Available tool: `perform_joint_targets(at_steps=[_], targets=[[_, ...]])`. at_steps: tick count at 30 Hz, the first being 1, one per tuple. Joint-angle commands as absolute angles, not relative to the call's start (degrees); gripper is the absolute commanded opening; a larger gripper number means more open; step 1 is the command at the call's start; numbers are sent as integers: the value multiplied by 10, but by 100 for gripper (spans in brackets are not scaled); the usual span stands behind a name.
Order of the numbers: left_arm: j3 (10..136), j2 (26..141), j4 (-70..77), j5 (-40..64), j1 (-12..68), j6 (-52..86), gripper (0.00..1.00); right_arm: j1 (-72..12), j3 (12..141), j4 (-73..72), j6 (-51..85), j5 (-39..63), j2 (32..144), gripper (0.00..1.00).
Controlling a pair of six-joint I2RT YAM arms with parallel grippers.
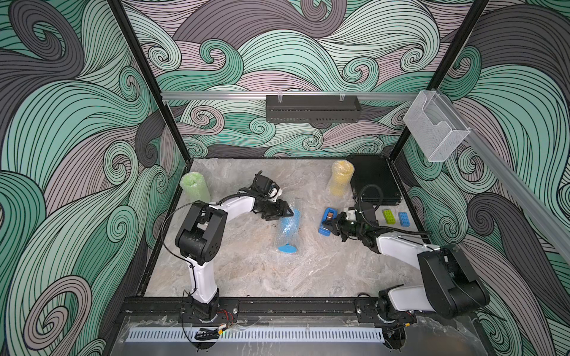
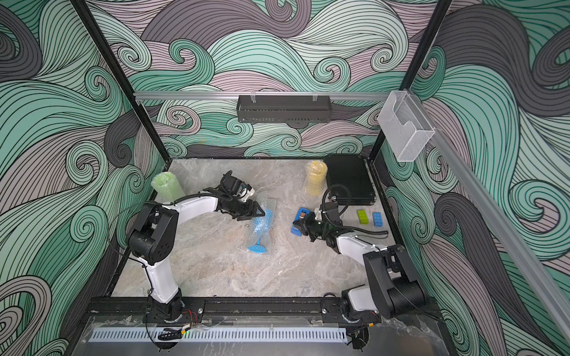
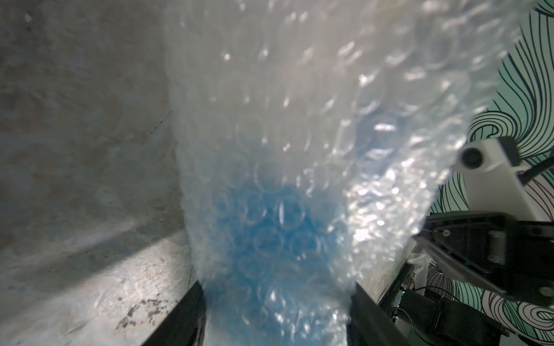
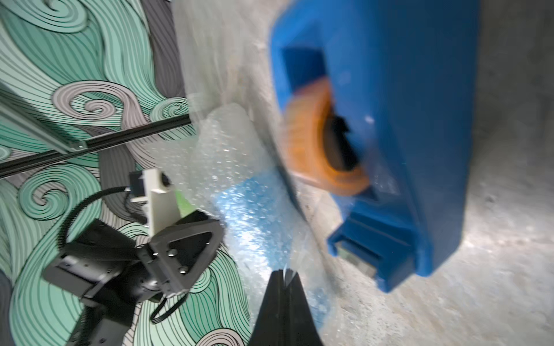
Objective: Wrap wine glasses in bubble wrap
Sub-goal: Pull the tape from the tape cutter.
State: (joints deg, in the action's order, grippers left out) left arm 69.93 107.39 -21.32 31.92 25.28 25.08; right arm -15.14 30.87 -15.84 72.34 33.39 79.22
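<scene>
A blue wine glass (image 1: 287, 248) (image 2: 257, 248) lies mid-table, foot toward the front, rolled in bubble wrap (image 1: 285, 231). My left gripper (image 1: 285, 212) (image 2: 257, 212) (image 3: 277, 299) is shut on its wrapped bowl end. Both fingers (image 3: 192, 314) press the wrap, and the blue bowl (image 3: 269, 233) shows through. My right gripper (image 1: 330, 225) (image 2: 300, 226) (image 4: 283, 271) is shut on a thin strip of clear tape beside the blue tape dispenser (image 1: 327, 212) (image 4: 404, 119). A wrapped green glass (image 1: 194, 186) (image 2: 166, 186) stands back left. A wrapped yellow glass (image 1: 340, 178) (image 2: 315, 177) stands back right.
A black case (image 1: 374, 182) lies at the back right corner. In front of it lie a green brick (image 1: 388, 216) and a blue brick (image 1: 404, 218). A black shelf (image 1: 313, 108) hangs on the rear wall, and a clear basket (image 1: 436, 129) on the right rail.
</scene>
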Motion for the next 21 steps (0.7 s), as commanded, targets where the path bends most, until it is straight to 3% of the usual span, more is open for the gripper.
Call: perform_joint_targets(at_steps=[1,21], targets=[[694,1092,-257,296,264,245,66,-137,338,-121,697,344,795,0],[690,1086,-258,296,268,246,66,-112,421,-76,690,356,801,0]])
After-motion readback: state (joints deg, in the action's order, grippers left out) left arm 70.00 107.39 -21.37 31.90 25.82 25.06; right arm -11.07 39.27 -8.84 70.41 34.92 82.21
